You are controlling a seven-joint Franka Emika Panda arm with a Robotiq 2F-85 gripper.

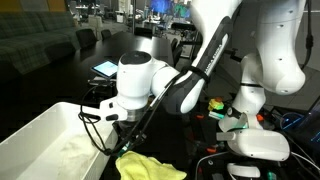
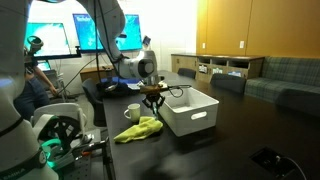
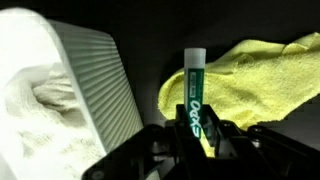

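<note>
My gripper is shut on a green Expo marker with a white cap, which sticks out forward between the fingers. In the wrist view it hangs above a crumpled yellow cloth on the dark table, just right of a white ribbed bin. In both exterior views the gripper hovers over the gap between the yellow cloth and the white bin. White crumpled material lies inside the bin.
A white mug stands on the table behind the cloth. A tablet lies further back. Cables and my own base sit at the side. Monitors, couches and shelves ring the room.
</note>
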